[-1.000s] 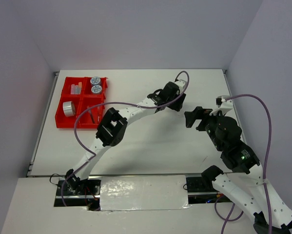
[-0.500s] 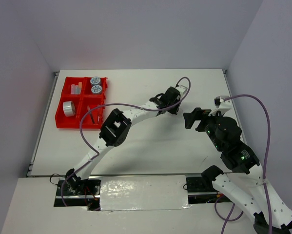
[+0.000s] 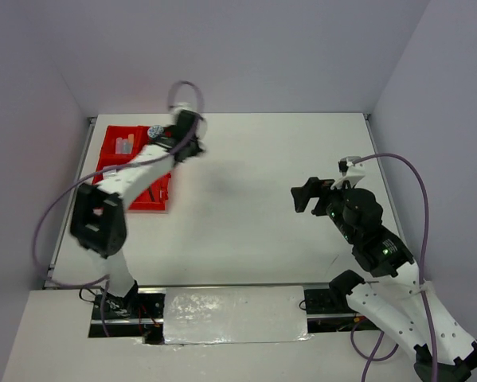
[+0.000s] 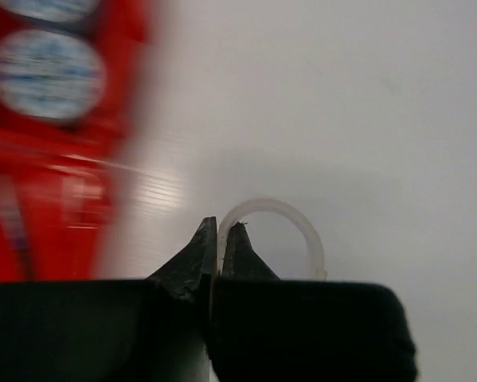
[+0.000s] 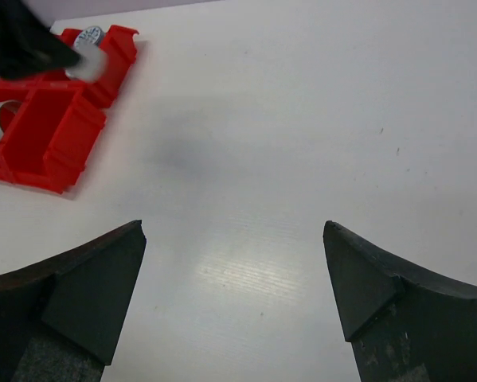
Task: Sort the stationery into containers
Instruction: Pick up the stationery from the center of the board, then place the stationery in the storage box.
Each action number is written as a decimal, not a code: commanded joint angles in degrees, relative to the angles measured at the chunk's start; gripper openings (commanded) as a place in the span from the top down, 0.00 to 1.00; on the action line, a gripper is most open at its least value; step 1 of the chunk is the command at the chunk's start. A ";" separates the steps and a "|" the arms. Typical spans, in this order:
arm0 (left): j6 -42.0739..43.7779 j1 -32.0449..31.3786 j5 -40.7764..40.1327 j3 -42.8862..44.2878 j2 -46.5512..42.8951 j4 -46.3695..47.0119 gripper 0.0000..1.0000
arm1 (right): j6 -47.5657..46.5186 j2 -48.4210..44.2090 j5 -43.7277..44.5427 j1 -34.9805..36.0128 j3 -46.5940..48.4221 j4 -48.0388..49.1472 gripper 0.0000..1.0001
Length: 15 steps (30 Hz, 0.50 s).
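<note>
Tape roll [image 4: 271, 204], a clear ring, is pinched by its rim between the closed fingers of the left gripper [image 4: 220, 232]. It hangs over the white table [image 3: 262, 231] just right of the red tray [image 5: 59, 139], near a blue-lidded tub [image 4: 47, 73]. The right gripper [image 5: 234, 278] is spread wide, well apart on the right side.

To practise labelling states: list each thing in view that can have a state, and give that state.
Left gripper: shut on tape ring.
Right gripper: open, empty.
Tape ring: gripped by its wall.
Tubs: lids on, in tray.
Tray: upright, partly filled.
</note>
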 commanded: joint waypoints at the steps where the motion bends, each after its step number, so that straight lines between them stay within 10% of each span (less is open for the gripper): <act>1: -9.79 13.39 -7.90 -7.59 -13.98 -6.89 1.00 | 0.77 1.61 -3.34 -0.14 -0.59 5.54 0.00; 15: -18.94 29.52 -21.34 -5.60 -15.68 -25.09 1.00 | 1.56 7.76 -12.93 -0.05 -2.43 12.40 0.00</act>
